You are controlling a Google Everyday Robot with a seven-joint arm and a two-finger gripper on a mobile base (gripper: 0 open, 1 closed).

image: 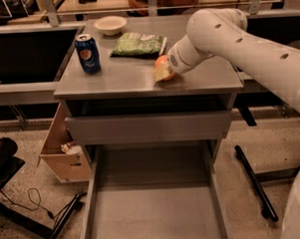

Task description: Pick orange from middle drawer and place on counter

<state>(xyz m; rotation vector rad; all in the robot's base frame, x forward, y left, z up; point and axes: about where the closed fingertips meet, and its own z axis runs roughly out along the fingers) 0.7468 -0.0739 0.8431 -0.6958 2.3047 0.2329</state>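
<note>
The orange (169,75) sits low on the counter (123,80), right of its middle, at or just above the surface. My gripper (163,71) reaches in from the right on the white arm (236,35) and is opening at the orange; one pale finger (159,72) covers its left front. The middle drawer (154,211) is pulled wide open below, and its bare grey floor holds nothing.
A blue soda can (88,53) stands at the counter's left. A green snack bag (136,44) and a pale bowl (110,24) lie at the back. A drawer front (148,127) sits under the counter. A cardboard box (61,150) is on the floor at the left, a black bar (255,181) at the right.
</note>
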